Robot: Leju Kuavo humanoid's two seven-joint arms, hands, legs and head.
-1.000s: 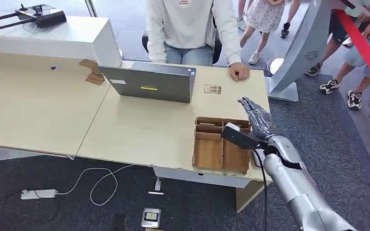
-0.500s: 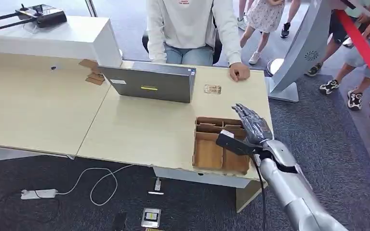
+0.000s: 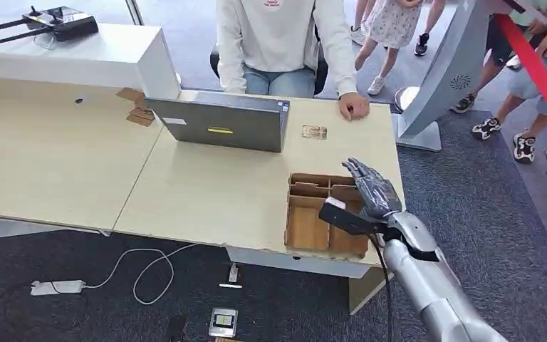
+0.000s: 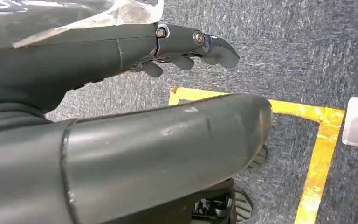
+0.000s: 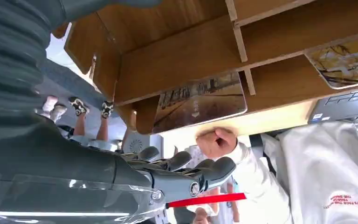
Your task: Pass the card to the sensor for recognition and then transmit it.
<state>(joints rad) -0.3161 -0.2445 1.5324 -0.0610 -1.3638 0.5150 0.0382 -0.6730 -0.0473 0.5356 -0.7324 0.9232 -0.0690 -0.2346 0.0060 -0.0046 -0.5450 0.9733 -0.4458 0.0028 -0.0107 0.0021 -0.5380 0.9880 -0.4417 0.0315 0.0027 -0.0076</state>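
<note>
Over the cardboard tray's (image 3: pixel 306 229) right compartments, head view, my right hand (image 3: pixel 372 191) hovers with fingers spread, holding nothing, poised to pick. Left wrist view: my left hand (image 4: pixel 186 46) hangs over carpet, fingers apart, unladen. Right wrist view: a card (image 5: pixel 198 100) stands in its slot, ready for pickup.

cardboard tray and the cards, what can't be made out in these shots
- Cardboard tray, head view: the right hand and its wrist camera cover the right-side compartments.
- Card in the tray, right wrist view: print too blurred to read.
- Second card, right wrist view: cut off by the picture edge.
- Small card on the table, head view: too small to identify.
</note>
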